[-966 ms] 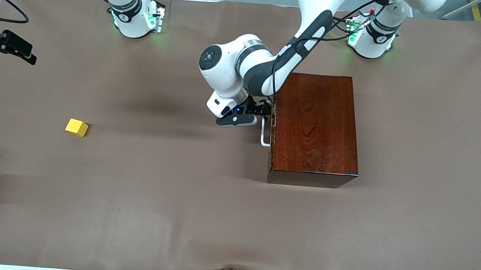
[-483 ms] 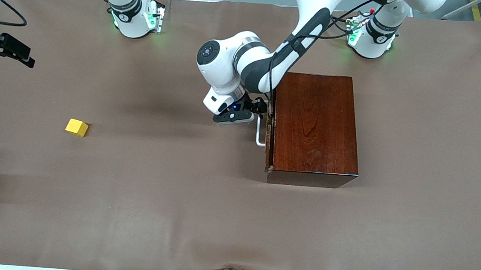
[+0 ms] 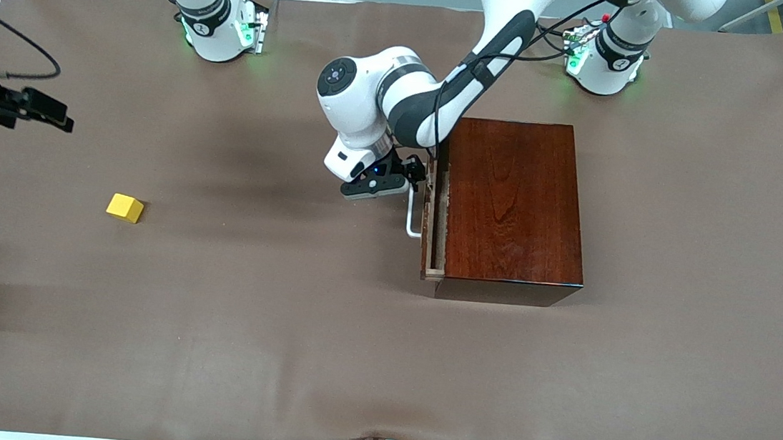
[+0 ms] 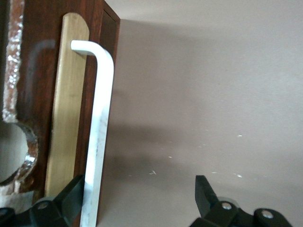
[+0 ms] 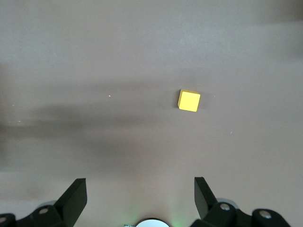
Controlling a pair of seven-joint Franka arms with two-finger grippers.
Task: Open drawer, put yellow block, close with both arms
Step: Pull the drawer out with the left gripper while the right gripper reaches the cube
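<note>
Drawer [image 3: 435, 217] cracked open a bit, yellow block [image 3: 125, 208] sitting out on the brown surface [image 3: 245, 321].

The drawer sticks out of the dark wooden box [image 3: 512, 203] toward the right arm's end, showing only a thin strip of light wood inside, nothing visible in it. Its white handle [image 4: 97, 142] runs along the drawer front, and the left end effector [image 3: 415, 179] has its fingers spread on either side of the bar, not clamped. The right end effector [image 5: 139, 196] hangs released over the surface near the block, which lies well apart from the box.
</note>
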